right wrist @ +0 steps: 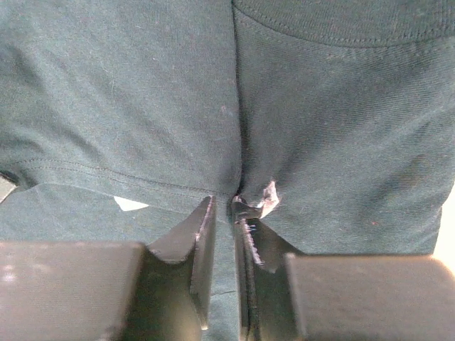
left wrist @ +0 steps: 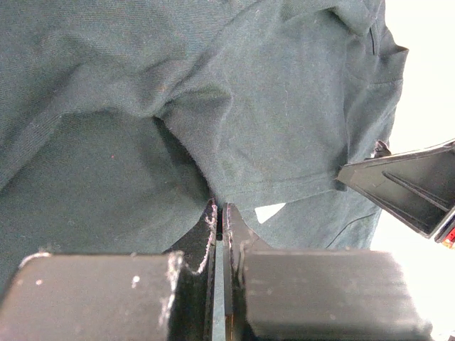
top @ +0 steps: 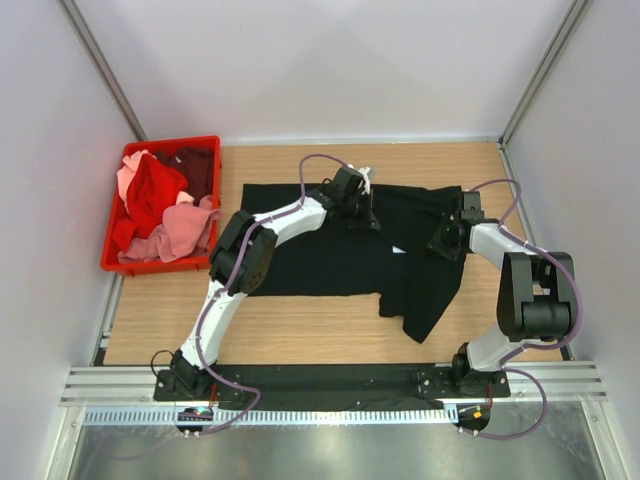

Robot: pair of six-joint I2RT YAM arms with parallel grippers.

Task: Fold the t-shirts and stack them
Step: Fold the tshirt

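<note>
Top external view: the black t-shirt (top: 330,255) is spread on the table (top: 300,335), judged only partly folded, with nothing stacked. Its hem is pinched by the closed left gripper (left wrist: 219,210). Whether anything is held by the right gripper (right wrist: 226,202) cannot be told. Other t-shirts (top: 160,200) are left in the red crate (top: 150,266).

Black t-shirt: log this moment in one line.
black t-shirt lying on table | left jaws shut on its edge | right jaws at a fold, grip unclear | other shirts in red crate
</note>
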